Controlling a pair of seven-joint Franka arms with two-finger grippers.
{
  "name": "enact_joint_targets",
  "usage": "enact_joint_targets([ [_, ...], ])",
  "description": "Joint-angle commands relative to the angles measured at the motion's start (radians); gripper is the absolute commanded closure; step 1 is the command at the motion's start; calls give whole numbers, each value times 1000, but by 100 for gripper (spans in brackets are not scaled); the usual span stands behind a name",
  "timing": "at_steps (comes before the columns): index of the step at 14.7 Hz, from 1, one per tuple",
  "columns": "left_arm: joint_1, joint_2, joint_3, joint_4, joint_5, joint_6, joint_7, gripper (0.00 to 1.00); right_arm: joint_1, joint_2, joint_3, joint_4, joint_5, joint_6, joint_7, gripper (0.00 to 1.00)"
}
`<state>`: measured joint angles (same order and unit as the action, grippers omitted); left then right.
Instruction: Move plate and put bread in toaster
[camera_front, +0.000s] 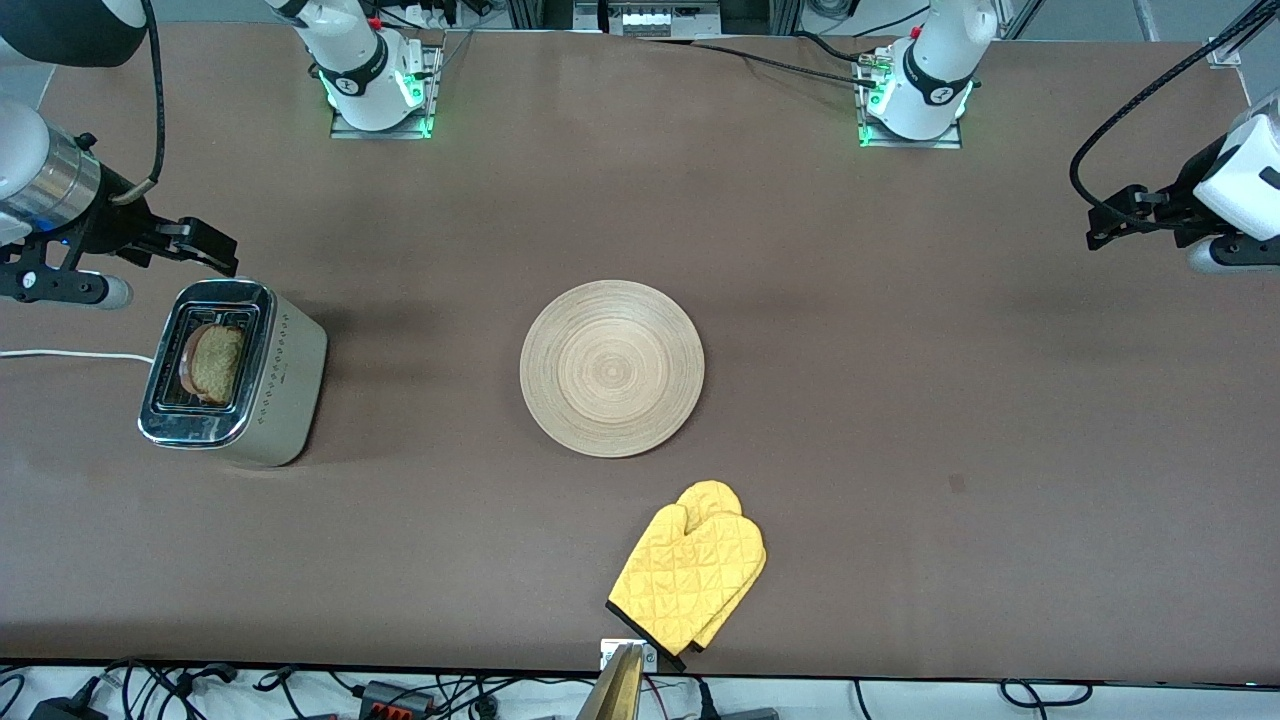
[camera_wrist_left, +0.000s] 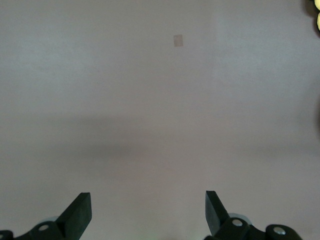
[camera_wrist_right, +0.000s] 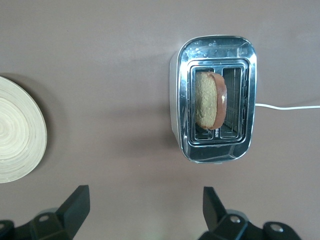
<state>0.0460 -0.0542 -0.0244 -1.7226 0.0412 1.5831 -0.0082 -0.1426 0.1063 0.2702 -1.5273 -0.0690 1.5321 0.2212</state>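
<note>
The round wooden plate (camera_front: 611, 368) lies bare at the middle of the table; its rim shows in the right wrist view (camera_wrist_right: 15, 137). The toaster (camera_front: 290, 385) stands at the right arm's end of the table. The bread (camera_front: 218, 362) stands tilted in one of its slots and sticks out above the chrome top; it also shows in the right wrist view (camera_wrist_right: 207, 106) in the toaster (camera_wrist_right: 215, 50). My right gripper (camera_front: 215, 252) is open and empty in the air beside the toaster (camera_wrist_right: 146, 197). My left gripper (camera_front: 1105, 225) is open and empty over bare table at the left arm's end (camera_wrist_left: 148, 200).
A yellow quilted oven mitt (camera_front: 690, 575) lies nearer the front camera than the plate, by the table's front edge; its tip shows in the left wrist view (camera_wrist_left: 317, 15). The toaster's white cord (camera_front: 60, 354) runs off the table's end.
</note>
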Motion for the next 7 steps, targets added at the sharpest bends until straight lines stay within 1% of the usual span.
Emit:
enact_joint_targets([
  [1, 9, 5, 1, 14, -17, -18, 11, 0, -19, -14, 23, -21, 12, -35, 30, 0],
  [7, 9, 5, 1, 14, -17, -20, 11, 0, -31, -5, 17, -19, 15, -35, 23, 0],
])
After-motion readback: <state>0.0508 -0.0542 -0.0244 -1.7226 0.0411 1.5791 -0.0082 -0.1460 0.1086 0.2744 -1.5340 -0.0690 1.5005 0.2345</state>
